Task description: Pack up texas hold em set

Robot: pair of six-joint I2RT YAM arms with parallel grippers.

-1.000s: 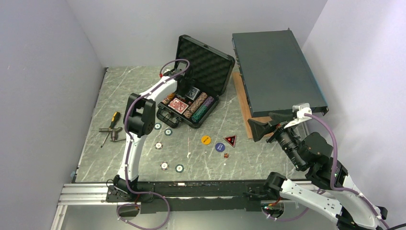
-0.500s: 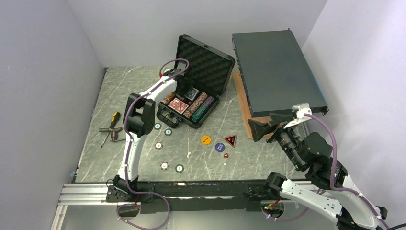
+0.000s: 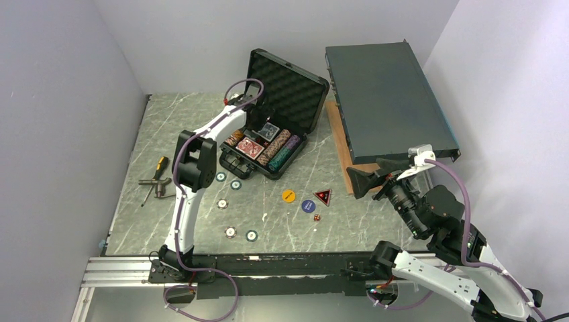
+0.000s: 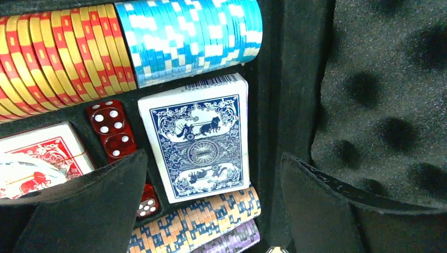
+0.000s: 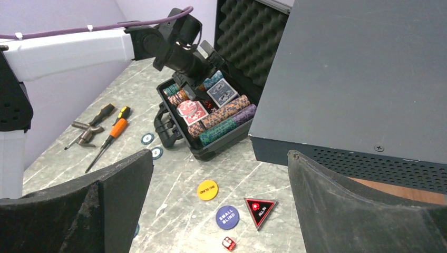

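Note:
The small black case lies open, its foam lid standing up. It holds rows of poker chips, a blue card deck, a red deck and red dice. My left gripper hovers over the case, open and empty, with the blue deck lying between its fingers. My right gripper is open and empty above the table. In front of it lie a yellow button, a blue button, a red triangle and a red die.
Several loose chips lie left of the buttons, in front of the case. Orange-handled tools lie at the left edge. A large dark grey metal box rests on a wooden board right of the case, close to my right gripper.
My left gripper has opened wider over the case, above the blue deck lying in its slot. The right arm has hardly moved.

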